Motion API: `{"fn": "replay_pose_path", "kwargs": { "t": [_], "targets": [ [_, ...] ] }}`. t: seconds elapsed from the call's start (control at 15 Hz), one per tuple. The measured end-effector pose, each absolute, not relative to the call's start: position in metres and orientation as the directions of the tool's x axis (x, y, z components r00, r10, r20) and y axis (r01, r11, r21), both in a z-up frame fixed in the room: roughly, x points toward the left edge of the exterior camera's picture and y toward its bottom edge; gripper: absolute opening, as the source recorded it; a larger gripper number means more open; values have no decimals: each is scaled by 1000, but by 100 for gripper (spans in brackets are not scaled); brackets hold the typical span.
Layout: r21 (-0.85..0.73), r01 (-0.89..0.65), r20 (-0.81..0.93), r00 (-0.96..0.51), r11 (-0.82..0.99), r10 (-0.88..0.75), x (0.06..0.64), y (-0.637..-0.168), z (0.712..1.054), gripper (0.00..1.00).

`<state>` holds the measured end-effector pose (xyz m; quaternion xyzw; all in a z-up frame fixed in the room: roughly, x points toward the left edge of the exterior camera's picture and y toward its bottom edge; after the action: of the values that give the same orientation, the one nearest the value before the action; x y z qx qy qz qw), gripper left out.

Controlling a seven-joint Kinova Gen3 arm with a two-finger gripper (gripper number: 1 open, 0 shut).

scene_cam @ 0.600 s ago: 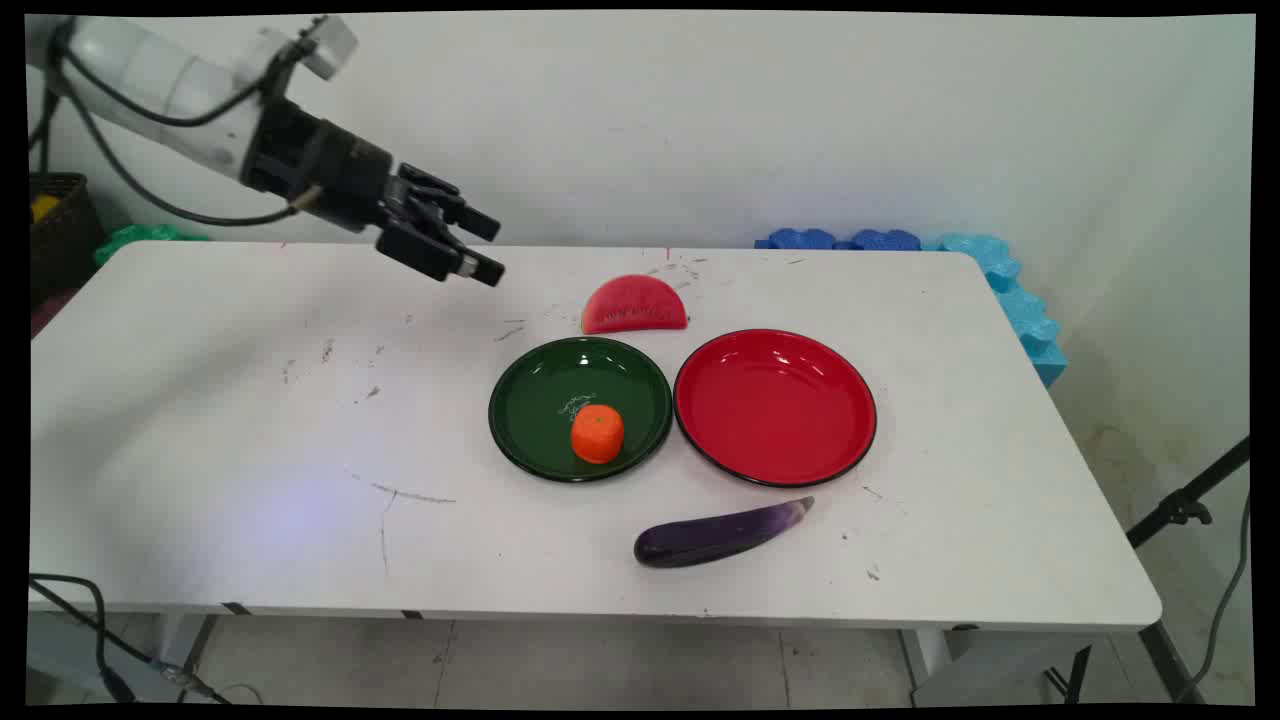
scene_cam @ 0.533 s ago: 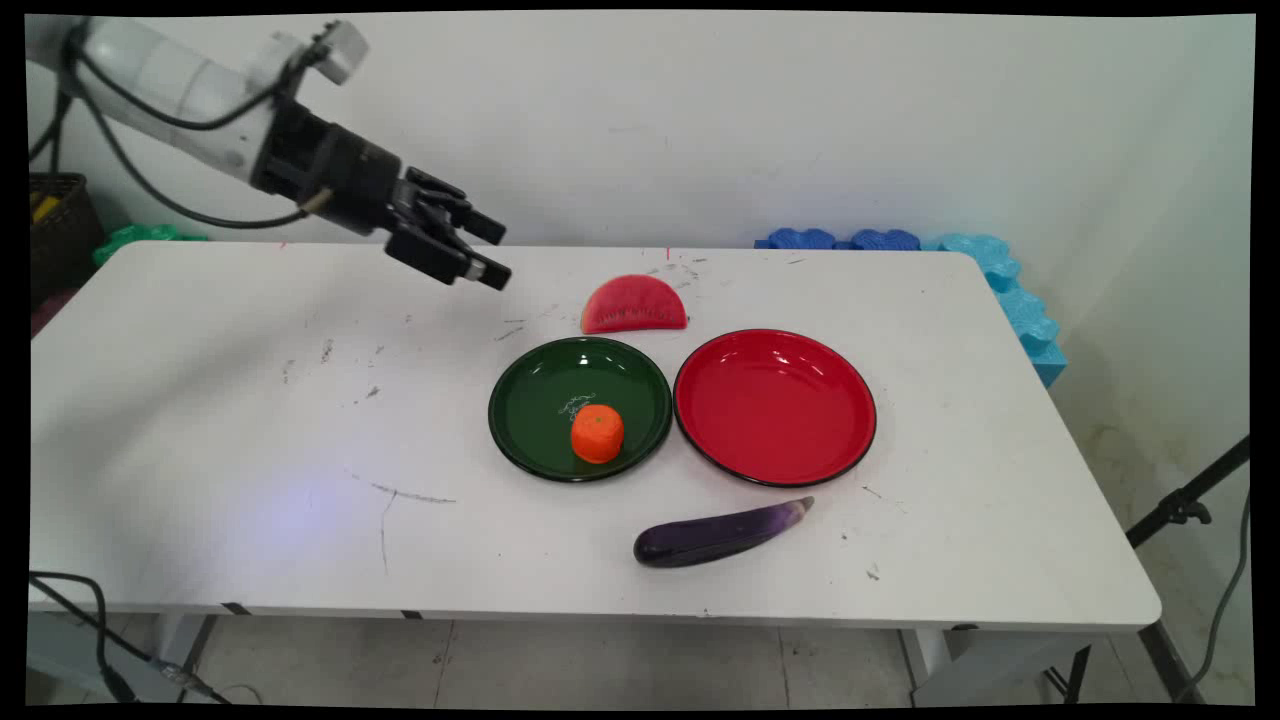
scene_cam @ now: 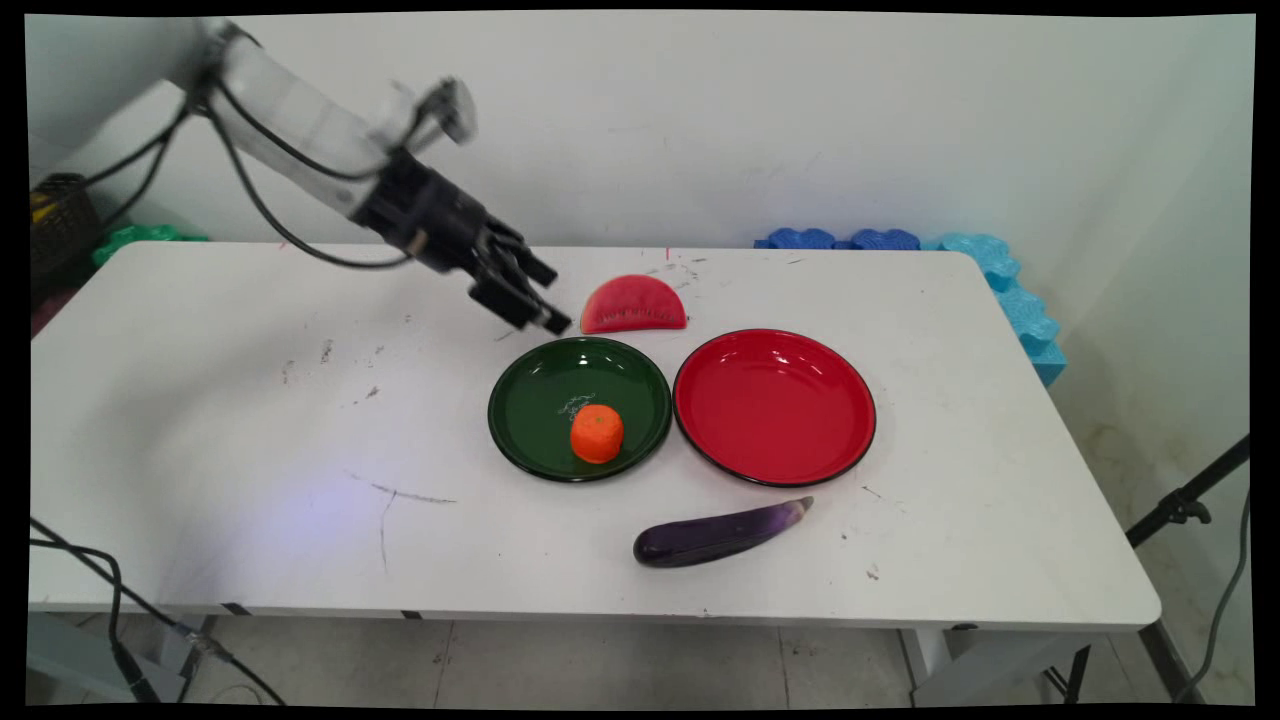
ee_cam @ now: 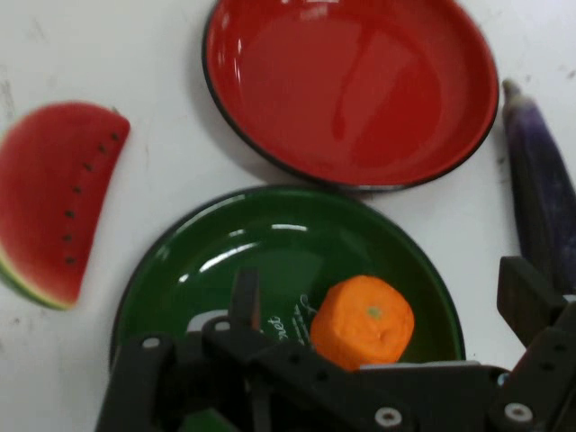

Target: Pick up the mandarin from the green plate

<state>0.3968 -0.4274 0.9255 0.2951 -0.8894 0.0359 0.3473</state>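
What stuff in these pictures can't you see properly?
- Green plate: in the hand view the gripper covers its near rim.
- Orange: hand view, its lower part sits behind the gripper's black links.
- Eggplant: hand view, cut off by the right edge and one finger.
- Writing on the green plate: too small in the main view, half hidden in the hand view.
- Arm: main view, its base is off the left edge.
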Motion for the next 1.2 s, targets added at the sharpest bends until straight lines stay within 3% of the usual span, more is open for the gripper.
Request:
{"fn": "replay_pose_path", "kwargs": {
  "t": [0.53,1.2],
  "targets": [
    [168,-576,478,-662,800,-577,327,-430,866,100],
    [143,-587,362,-718,797,-594,299,-431,826,100]
  ]
}}
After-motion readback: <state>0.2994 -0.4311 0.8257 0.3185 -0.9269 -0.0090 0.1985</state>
